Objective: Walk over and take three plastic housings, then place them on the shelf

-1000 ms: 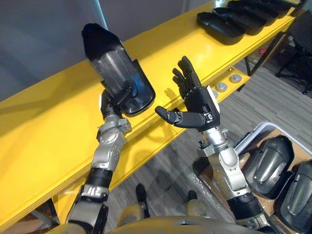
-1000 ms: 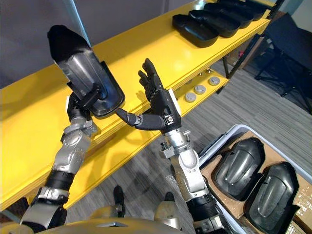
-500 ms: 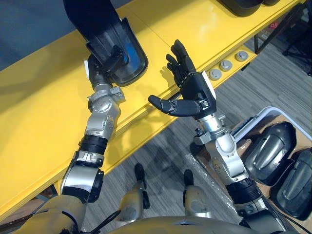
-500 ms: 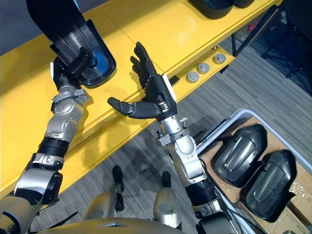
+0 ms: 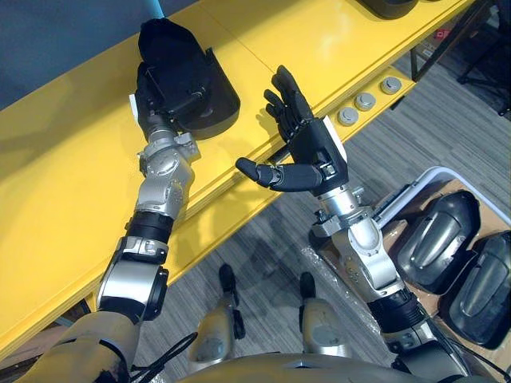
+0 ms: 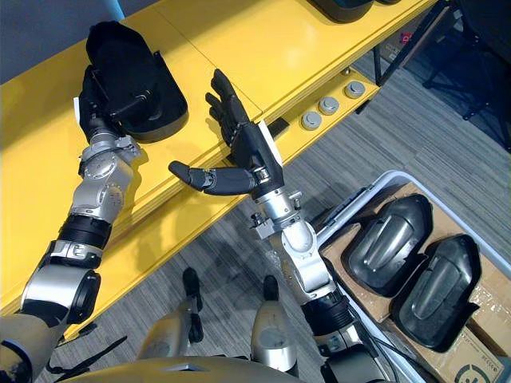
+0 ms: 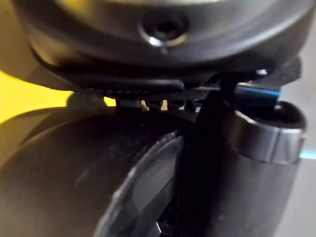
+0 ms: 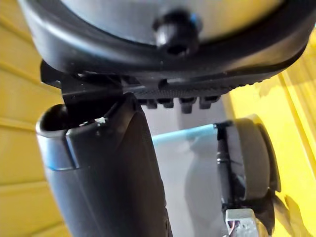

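Note:
One black plastic housing [image 5: 185, 73] lies flat on the yellow shelf [image 5: 72, 183], hollow side up. My left hand [image 5: 156, 102] is at its near end, touching it, with the thumb lying over the housing's edge [image 6: 140, 97]. Up close in the left wrist view, the housing's dark rim [image 7: 74, 168] lies right against the hand. My right hand [image 5: 310, 152] hovers open, palm turned inward, over the shelf's front edge a little to the right of the housing, and holds nothing.
A grey bin [image 5: 432, 172] on the floor at the lower right holds two more black housings [image 5: 437, 246] [image 5: 488, 289]. Other housings [image 5: 389, 6] lie far along the shelf. Round silver knobs [image 5: 365, 101] sit on the shelf's lower ledge. Grey carpet lies below.
My left arm has brought the housing down from a raised, tilted pose to lie flat on the shelf. The right hand has stayed open in about the same place. The camera has shifted.

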Controlling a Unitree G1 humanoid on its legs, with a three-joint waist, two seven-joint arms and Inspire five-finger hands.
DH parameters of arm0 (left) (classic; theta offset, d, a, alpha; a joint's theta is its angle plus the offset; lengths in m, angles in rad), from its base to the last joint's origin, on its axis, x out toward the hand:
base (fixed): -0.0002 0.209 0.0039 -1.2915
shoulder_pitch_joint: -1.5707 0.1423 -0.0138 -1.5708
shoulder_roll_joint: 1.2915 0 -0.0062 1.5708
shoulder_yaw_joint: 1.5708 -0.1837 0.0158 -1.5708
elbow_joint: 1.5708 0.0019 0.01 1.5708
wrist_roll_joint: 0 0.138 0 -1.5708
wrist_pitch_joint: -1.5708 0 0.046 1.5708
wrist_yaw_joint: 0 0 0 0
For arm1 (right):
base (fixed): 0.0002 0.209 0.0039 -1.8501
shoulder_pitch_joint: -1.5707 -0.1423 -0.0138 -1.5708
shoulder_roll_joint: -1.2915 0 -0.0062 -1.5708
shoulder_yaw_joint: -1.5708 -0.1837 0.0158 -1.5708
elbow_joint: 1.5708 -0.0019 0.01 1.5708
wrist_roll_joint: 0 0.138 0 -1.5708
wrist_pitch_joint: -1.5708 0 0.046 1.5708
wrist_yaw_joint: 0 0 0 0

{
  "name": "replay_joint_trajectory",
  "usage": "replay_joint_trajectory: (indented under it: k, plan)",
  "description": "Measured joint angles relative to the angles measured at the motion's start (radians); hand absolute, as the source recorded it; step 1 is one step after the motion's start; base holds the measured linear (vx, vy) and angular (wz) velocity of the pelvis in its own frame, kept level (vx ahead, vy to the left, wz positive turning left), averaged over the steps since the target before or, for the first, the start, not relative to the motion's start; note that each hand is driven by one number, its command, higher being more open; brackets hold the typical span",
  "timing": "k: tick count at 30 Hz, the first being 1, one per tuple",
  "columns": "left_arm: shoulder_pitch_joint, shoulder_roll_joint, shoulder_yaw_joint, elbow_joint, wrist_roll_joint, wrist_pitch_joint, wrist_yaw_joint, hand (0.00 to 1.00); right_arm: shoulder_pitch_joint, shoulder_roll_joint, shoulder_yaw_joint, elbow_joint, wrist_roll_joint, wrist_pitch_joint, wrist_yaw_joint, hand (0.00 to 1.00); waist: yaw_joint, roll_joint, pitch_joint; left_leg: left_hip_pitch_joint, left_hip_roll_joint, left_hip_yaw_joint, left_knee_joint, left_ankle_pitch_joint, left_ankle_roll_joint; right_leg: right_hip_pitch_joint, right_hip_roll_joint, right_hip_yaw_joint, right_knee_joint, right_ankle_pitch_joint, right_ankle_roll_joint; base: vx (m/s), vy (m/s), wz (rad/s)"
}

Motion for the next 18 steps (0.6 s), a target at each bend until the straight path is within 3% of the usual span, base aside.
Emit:
replay_joint_trajectory:
  k: [5, 10, 14, 18]
  plan:
    - [0.001, -0.001, -0.005, 0.001, -0.031, 0.0, 0.035, 1.0, 0.002, 0.0, 0.003, 0.0, 0.0, 0.008, 0.0, 1.0, -0.004, 0.0, 0.0, 0.012, 0.001, 0.0, 0.0, 0.002, 0.003, 0.013, 0.0, -0.001, -0.002, 0.0, 0.0, 0.0, 0.0, 0.0]
    - [0.017, -0.018, -0.018, -0.012, 0.017, 0.019, 0.133, 1.0, 0.016, 0.001, 0.003, 0.0, 0.0, 0.011, -0.001, 1.0, -0.007, 0.0, 0.0, 0.037, 0.004, -0.002, -0.001, 0.0, 0.0, 0.043, 0.003, -0.004, -0.014, 0.0, 0.0, 0.0, 0.0, 0.0]
    - [0.078, -0.03, -0.008, -0.079, 0.188, 0.101, 0.25, 1.0, 0.058, 0.002, 0.003, -0.001, 0.0, 0.012, -0.02, 1.0, -0.007, 0.003, -0.002, 0.043, 0.005, -0.013, -0.001, 0.0, -0.002, 0.063, 0.006, -0.022, -0.023, 0.0, 0.0, 0.02, -0.018, 0.09]
    - [0.149, -0.032, 0.032, -0.189, 0.252, 0.176, 0.278, 1.0, 0.089, 0.018, 0.006, -0.004, -0.001, 0.012, -0.022, 1.0, -0.006, 0.003, -0.002, 0.047, 0.0, -0.017, -0.001, 0.005, -0.002, 0.07, 0.007, -0.028, -0.023, -0.001, -0.001, 0.0, -0.004, 0.04]
